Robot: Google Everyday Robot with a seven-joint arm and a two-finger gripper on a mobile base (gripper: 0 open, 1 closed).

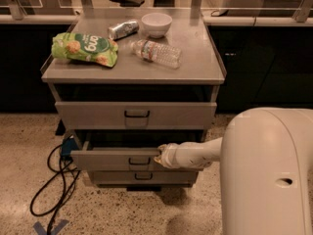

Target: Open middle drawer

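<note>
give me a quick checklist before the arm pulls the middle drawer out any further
1. End effector at the middle drawer front, just right of its handle: ok.
2. Firm hold on the handle: cannot tell.
3. Middle drawer already partly out, with a dark gap above its front: ok.
4. Bottom drawer set back beneath, not dragged along: ok.
5. Cable on the floor at the cabinet's left, below drawer level: probably ok.
6. Water bottle lying on its side on the cabinet top, away from the edges: ok, but pull gently.
</note>
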